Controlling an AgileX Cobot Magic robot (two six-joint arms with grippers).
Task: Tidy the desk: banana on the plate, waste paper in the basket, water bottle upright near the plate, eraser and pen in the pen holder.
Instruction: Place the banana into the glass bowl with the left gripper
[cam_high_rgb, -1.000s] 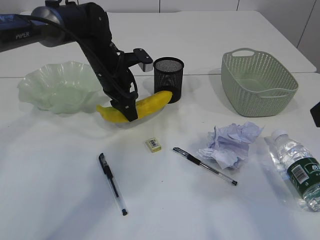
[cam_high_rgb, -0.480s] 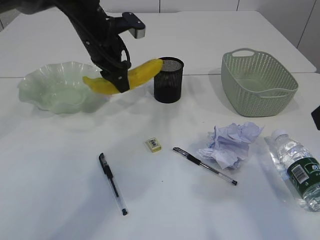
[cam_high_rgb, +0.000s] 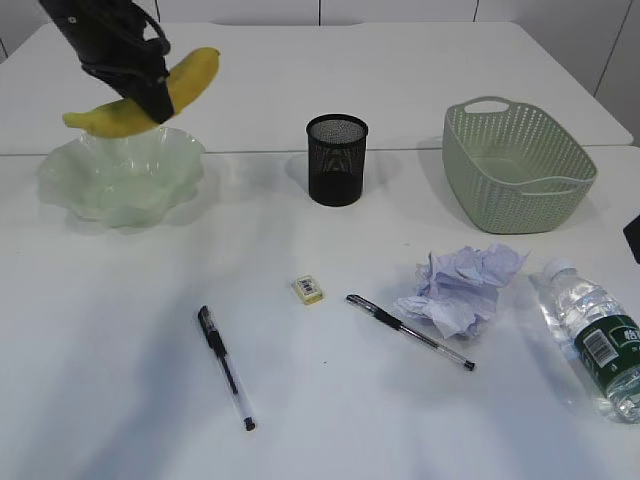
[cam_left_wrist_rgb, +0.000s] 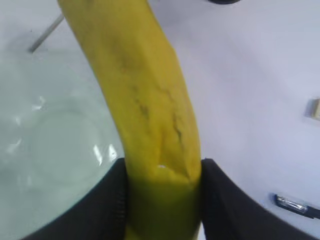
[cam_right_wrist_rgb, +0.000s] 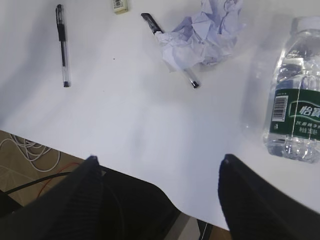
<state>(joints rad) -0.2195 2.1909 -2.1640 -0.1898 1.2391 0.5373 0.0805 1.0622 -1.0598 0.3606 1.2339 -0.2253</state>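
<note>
One yellow banana (cam_left_wrist_rgb: 150, 115) (faintly bruised)

White bench (cam_high_rgb: 330, 430), seam (cam_high_rgb: 250, 152) across near far edge. Past near edge: brown floor (cam_right_wrist_rgb: 12, 172), white cables (cam_right_wrist_rgb: 25, 147) looped there, red wire (cam_right_wrist_rgb: 55, 177) alongside.

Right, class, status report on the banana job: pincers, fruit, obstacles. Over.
Left pincer shut on banana, held in the air above the plate. Right pincer open, empty, over the table's near edge. Nothing between banana and plate.
</note>
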